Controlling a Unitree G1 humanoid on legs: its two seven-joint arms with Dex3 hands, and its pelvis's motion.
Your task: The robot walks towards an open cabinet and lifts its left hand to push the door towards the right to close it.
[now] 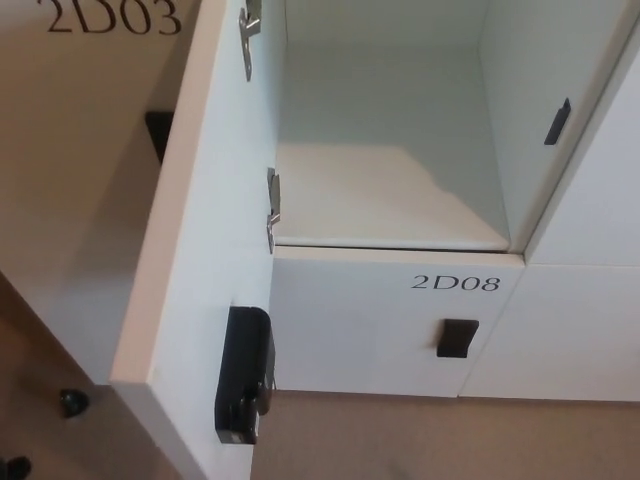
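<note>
A white cabinet door [200, 260] stands open toward me, hinged at the left of an empty compartment [385, 190]. Two metal hinges [270, 208] show on its inner side, and a black lock box [244, 387] sits near its lower free edge. The open compartment has a pale shelf floor and a black latch slot [557, 121] on its right wall. Only the tip of my left hand shows in the head view.
Below the opening is a shut door marked 2D08 [455, 283] with a black recessed handle [456, 338]. A door marked 2D03 [110, 18] lies to the left behind the open door. Beige carpet [420, 440] runs along the bottom, with a small dark object [71, 402] at lower left.
</note>
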